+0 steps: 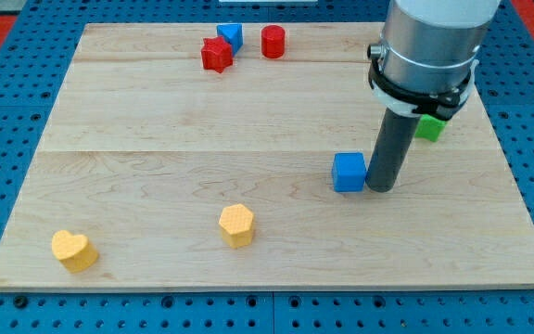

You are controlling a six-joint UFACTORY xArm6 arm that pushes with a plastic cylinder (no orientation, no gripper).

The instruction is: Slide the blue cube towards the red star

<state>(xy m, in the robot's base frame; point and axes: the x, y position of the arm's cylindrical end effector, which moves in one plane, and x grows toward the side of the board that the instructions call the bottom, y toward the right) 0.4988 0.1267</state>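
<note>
My tip (380,188) down — rod upright, arm seemingly vertical above.

The pale wooden worktop (202,130) carries a blue cube (349,173) right of centre, with my tip (380,187) touching its right side and a green block (428,127) beyond. Near the view's top sit a red star (216,55), a blue triangular block (231,37) touching it, and a red cylinder (273,42). Toward the bottom lie a yellow hexagonal block (236,224) and a yellow heart (72,250).

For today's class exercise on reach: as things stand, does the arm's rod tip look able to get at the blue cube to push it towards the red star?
Probably yes. My tip stands right beside the blue cube, on its right in the view, nothing between them. The red star lies up and left across bare board.
</note>
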